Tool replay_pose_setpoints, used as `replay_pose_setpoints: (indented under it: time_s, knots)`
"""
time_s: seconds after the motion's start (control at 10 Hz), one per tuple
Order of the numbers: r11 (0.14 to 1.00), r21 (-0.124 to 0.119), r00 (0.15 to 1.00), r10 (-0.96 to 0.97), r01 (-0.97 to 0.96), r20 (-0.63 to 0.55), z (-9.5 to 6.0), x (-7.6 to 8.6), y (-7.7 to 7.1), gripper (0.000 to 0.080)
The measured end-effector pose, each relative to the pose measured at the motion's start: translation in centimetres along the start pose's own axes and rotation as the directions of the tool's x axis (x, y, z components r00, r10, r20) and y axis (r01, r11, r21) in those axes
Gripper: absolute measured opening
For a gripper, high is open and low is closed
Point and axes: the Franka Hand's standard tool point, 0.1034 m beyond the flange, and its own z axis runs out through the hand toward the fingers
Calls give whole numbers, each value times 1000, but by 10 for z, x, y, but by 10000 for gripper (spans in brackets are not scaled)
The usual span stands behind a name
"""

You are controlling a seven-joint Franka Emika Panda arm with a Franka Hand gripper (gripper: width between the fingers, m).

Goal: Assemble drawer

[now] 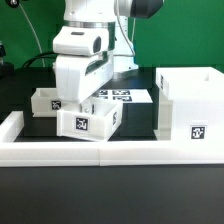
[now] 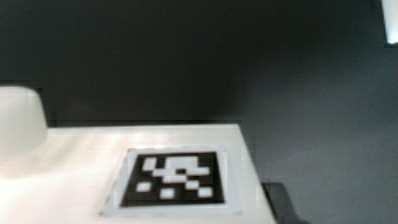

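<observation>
The drawer's cabinet shell [image 1: 190,105] stands tall and open-topped at the exterior view's right, with a tag low on its front. Two small trays lie at the middle left: one at the back [image 1: 46,100], one in front [image 1: 90,122], slightly askew, its tag facing the camera. My gripper [image 1: 78,100] is down at the front tray, closed on its wall, and its fingertips are hidden. In the wrist view a white tagged tray face [image 2: 175,180] fills the near field. One white finger [image 2: 278,205] shows against its edge; the other is not seen.
A long low white border wall [image 1: 100,152] runs along the front and turns up the exterior view's left side. The marker board [image 1: 128,97] lies flat behind the trays. My rounded white finger [image 2: 16,120] sits beside the tagged face in the wrist view.
</observation>
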Motion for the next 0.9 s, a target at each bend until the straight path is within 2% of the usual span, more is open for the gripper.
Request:
replay_pose_setpoints:
  time_s: [0.2, 0.5, 0.6, 0.9]
  knots:
    - [1000, 4, 1000, -4, 4, 0, 1, 1, -1, 42]
    - [998, 27, 999, -54, 54, 5, -3, 32, -5, 42]
    - [997, 42, 998, -60, 60, 5, -3, 36, -7, 42]
    - [997, 41, 998, -65, 65, 5, -3, 33, -6, 42]
